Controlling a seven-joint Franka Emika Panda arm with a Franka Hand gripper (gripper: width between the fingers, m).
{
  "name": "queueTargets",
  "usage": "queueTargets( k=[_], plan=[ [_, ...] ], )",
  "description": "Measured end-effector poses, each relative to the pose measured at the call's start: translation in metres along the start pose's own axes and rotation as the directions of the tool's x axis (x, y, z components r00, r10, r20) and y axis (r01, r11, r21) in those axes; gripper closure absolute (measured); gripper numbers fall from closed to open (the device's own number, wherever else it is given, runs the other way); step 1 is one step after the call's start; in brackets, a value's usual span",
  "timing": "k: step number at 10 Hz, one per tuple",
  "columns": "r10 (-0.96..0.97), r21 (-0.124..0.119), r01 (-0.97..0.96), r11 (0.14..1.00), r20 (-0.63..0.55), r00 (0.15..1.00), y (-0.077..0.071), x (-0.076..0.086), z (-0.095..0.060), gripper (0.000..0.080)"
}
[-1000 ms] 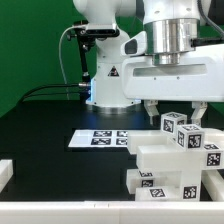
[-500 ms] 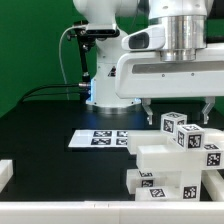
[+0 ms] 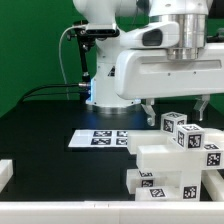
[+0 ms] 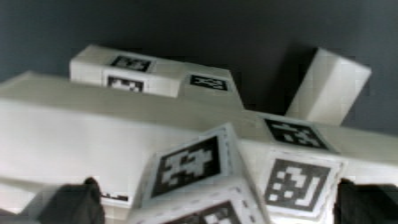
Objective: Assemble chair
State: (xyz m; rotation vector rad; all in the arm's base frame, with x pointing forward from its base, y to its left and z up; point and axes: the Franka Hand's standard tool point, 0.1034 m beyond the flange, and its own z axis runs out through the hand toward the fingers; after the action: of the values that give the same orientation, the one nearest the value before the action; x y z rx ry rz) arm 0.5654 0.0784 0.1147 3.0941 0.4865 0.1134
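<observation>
Chair parts, chunky white plastic blocks w/ black-and-white tags (image 3: 172,155), sit stacked on the black table (image 3: 50,130) at the exterior view's right, near side. Robot's two-finger gripper (image 3: 177,106) hangs just above, jaws wide, holding nothing, prob lining up to grip the stack's top block. Flat white marker board (image 3: 98,139) lies just left of it.

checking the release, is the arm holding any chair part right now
Nothing is held: the gripper hangs with jaws open above the white blocky plastic chair, not touching it.

The chair (image 3: 172,160) stands just beside the marker board (image 3: 98,139), at the exterior view's right.
</observation>
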Motion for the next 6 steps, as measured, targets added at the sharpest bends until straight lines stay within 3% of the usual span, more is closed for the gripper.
queueTargets(
  k=[1, 4, 6],
  plan=[
    [0.019, -0.001, -0.019, 1.0, 0.001, 1.0, 0.0003, -0.0002, 0.0002, 0.015],
    [0.137, -0.001, -0.137, 0.991, 0.001, 0.991, 0.0003, -0.0003, 0.0005, 0.052],
    [0.311, 0.0, -0.311, 0.951, -0.001, 0.951, 0.0017, -0.0003, 0.0007, 0.0519]
  ],
)
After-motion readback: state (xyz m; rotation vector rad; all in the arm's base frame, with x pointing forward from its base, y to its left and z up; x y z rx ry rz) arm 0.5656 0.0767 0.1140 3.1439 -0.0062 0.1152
